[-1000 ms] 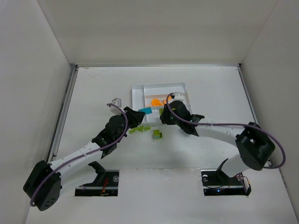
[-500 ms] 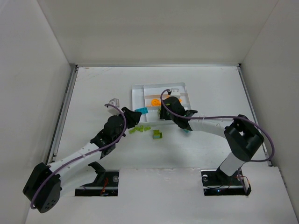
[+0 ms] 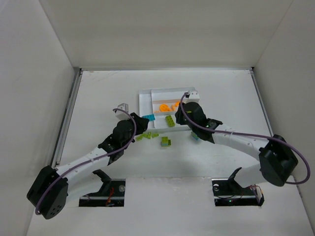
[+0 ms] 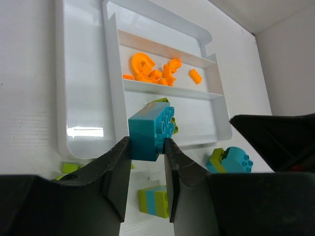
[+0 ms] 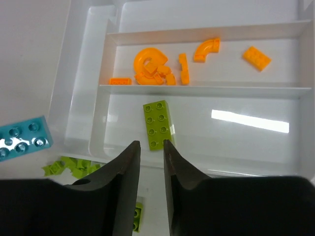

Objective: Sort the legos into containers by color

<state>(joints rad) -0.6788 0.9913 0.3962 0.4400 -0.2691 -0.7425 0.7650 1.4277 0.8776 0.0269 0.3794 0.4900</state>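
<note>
Teal brick: the teal brick (image 4: 150,129) is held clear of the bench (image 3: 98,98), just off the near left corner of the tray (image 4: 83,73).
Left jaws: the jaws of the left gripper (image 4: 146,147) are clamped on the brick's two flat side walls, with the studs turned upwards.
Handling: the brick is judged light, rigid and smooth. The flat walls are the best hold, since the studded face would be likely to slip.
Right jaws: the jaws of the right gripper (image 5: 150,147) are parted by a narrow gap over the tray's near wall, and nothing is held.
Tray contents: orange pieces (image 5: 162,64) are seen in the middle compartment and a lime brick (image 5: 158,124) in the near one.
Loose legos: several loose legos (image 3: 156,138) lie on the bench near the tray's near edge.
Hidden: the teal brick's lower part is covered by the jaws. The tray's right end is covered by the right arm from above, and the shapes of the small lime bits cannot be made out.
</note>
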